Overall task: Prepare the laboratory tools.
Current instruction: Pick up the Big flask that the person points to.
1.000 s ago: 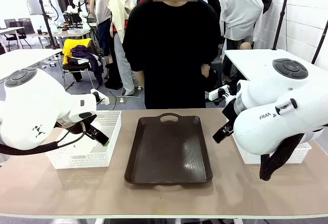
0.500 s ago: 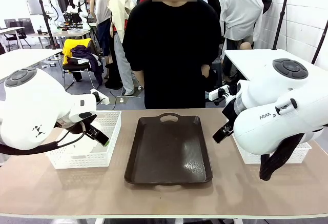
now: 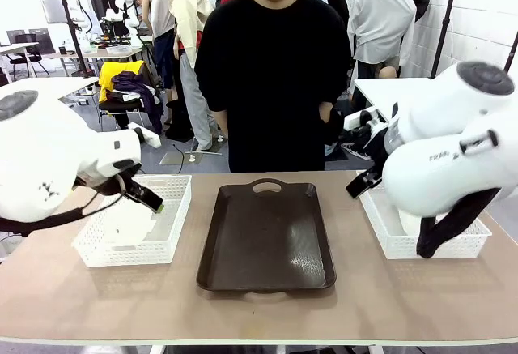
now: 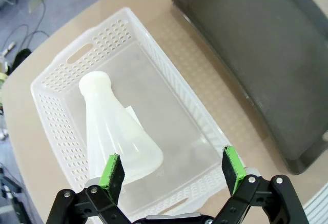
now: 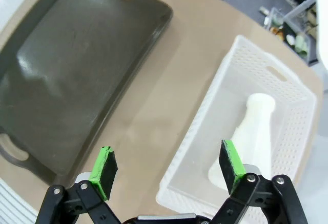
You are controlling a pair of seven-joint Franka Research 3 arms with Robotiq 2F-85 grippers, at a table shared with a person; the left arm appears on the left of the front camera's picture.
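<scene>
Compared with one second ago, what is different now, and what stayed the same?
The left claw rose and shifted slightly toward picture left over the left basket. The right claw rose and drew right, uncovering more of the right basket. Both are open; nothing was grasped. The tray, both baskets and the person did not move.

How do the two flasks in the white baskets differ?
The left flask lies in the left basket; the right flask in the right basket, across the tray. The left flask sits askew to its basket's walls; the right flask runs along its basket's length. Both are frosted white, on their sides, ungrasped.
</scene>
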